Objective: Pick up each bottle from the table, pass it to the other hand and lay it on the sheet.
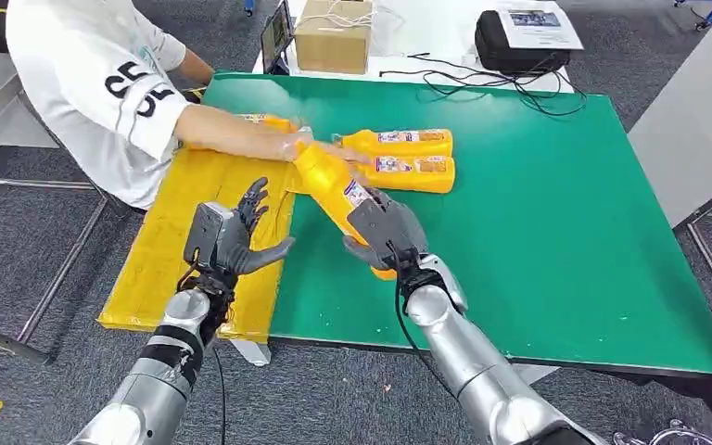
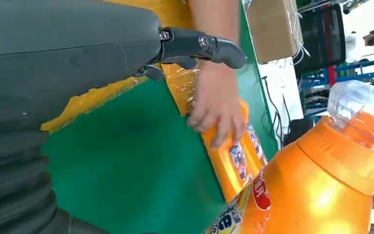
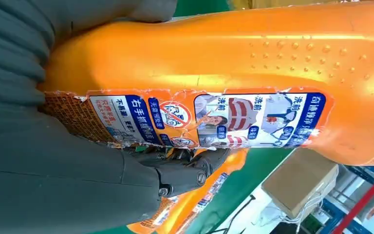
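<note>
1. The right hand (image 1: 387,234) grips an orange bottle (image 1: 334,190) around its lower body, its fingers wrapped across the label, and holds it tilted above the green table (image 1: 556,232), with the cap end pointing toward the yellow sheet (image 1: 181,241).
2. In the right wrist view the bottle's (image 3: 233,63) label fills the middle of the picture, with the dark fingers (image 3: 185,170) closed underneath it.
3. The left hand (image 1: 236,236) is held over the sheet with fingers spread and palm turned toward the bottle; it holds nothing and does not touch the bottle.
4. In the left wrist view the bottle's cap end (image 2: 341,156) is near the hand's fingers (image 2: 199,46) but apart from them.
5. Two more orange bottles (image 1: 408,159) lie side by side on the table beyond the held one.
6. A person in a white shirt (image 1: 93,83) reaches across the sheet; the person's hand (image 1: 287,144) rests at the lying bottles, close to the held bottle's cap.
7. A cardboard box (image 1: 334,35) and a black bag (image 1: 519,42) sit on a white surface beyond the table.
</note>
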Robot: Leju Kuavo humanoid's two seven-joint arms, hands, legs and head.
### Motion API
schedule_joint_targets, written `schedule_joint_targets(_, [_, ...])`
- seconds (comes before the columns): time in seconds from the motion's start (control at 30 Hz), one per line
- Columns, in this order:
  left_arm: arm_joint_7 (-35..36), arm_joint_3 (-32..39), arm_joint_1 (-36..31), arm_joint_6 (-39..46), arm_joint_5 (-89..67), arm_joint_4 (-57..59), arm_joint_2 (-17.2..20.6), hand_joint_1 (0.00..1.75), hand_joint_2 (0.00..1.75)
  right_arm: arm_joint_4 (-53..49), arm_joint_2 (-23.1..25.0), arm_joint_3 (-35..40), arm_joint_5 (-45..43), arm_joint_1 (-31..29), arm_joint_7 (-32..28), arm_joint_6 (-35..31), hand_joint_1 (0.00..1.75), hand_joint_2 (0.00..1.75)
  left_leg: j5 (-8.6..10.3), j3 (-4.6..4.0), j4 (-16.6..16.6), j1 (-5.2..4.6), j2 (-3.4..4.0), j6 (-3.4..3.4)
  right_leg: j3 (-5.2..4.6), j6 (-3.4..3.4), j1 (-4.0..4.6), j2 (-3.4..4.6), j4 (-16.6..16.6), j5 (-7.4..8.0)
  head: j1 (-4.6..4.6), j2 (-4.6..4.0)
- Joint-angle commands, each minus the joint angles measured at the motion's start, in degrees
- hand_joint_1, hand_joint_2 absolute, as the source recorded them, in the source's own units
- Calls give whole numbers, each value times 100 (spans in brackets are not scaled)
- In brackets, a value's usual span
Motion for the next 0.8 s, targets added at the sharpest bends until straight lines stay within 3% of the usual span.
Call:
schedule_joint_targets(0.03, [203,-319,-327,-333,529,332,-84,0,175,138,300,18,124,-236,-326,-84,175,175,-8,11,2,0,0,-4,10,-6,1,0,5,-9,0,0])
schedule_joint_targets(0.3, [402,-709,-449,-773,1185,414,-23,0,175,164,502,330,268,-257,-540,-212,175,175,-9,16,0,2,1,-5,15,-7,2,1,4,-10,0,0])
schedule_joint_targets(0.33, [419,-775,-456,-1168,1385,371,-52,0,175,367,610,741,487,-315,-597,243,175,175,-5,9,0,2,1,-3,9,-5,2,1,2,-6,2,0])
schedule_joint_targets(0.43, [534,-876,-424,-1199,1582,267,-53,0,175,726,789,1044,619,-393,-576,262,175,175,-18,25,6,4,12,-7,21,-10,4,12,9,-15,0,0])
schedule_joint_targets(0.8, [638,-1005,-359,-1545,2026,152,76,0,175,1071,730,1377,765,-412,-670,433,175,175,-6,10,-2,4,-3,-4,12,-6,4,-3,0,-7,2,0])
